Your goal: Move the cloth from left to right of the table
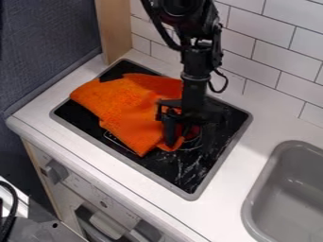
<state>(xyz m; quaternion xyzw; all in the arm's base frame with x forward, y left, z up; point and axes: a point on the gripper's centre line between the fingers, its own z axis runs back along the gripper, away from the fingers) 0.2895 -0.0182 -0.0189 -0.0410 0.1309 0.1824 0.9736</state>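
Observation:
The gripper (pixel 179 132) hangs down over the right part of the stove top, at the right edge of the orange cloth (pixel 129 111). Crumpled and spread out, the cloth covers the left and middle of the black stove top (pixel 161 170). Its lower corner points toward the front edge of the stove. Some of its right side lies behind and beneath the gripper, where the dark parts of the arm hide it.
A grey sink (pixel 255 203) is set into the white counter (pixel 243 146) at the right. White tiles (pixel 252 56) rise behind, and a wooden panel (pixel 114 30) stands at the back left. Knobs (pixel 56 171) line the front below the counter.

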